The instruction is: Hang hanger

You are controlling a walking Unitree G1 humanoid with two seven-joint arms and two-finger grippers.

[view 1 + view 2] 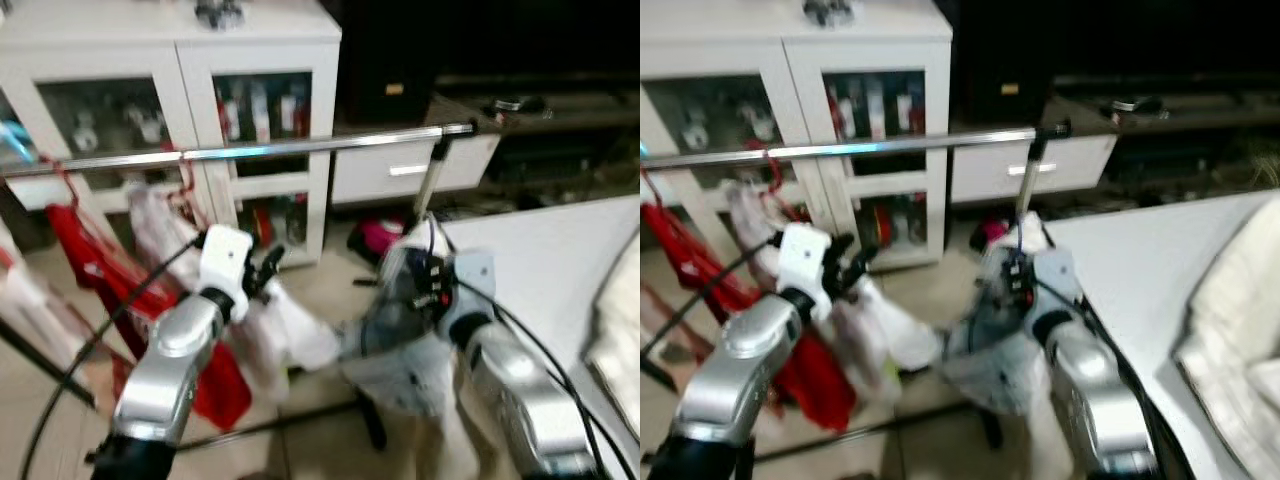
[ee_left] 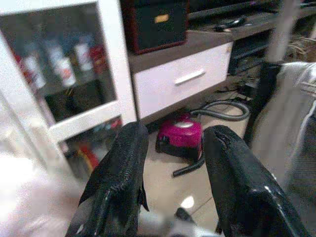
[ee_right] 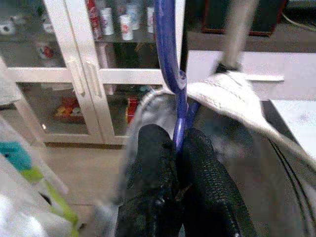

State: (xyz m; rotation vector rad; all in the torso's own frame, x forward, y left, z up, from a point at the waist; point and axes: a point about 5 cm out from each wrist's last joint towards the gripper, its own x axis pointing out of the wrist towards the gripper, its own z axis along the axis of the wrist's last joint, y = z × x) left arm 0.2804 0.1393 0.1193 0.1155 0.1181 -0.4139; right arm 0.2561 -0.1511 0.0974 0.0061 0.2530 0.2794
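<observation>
Tiled floor (image 1: pixel 330 290) spreads below; nearest, the right gripper (image 3: pixel 177 148) pinches a blue hanger (image 3: pixel 170 59) carrying a pale garment (image 3: pixel 232 96). Beside it, the left gripper (image 2: pixel 170 148) is spread and empty. Beyond, a chrome rail (image 1: pixel 300 147) fronts white cabinets (image 1: pixel 270 60).

Hanger (image 3: pixel 168 59) hook beyond frame edge

Rail (image 1: pixel 300 148) right half bare (red garment (image 1: pixel 95 265) crowds left).

Rail (image 1: pixel 300 147) with seemingly red garments (image 1: pixel 90 260)
</observation>
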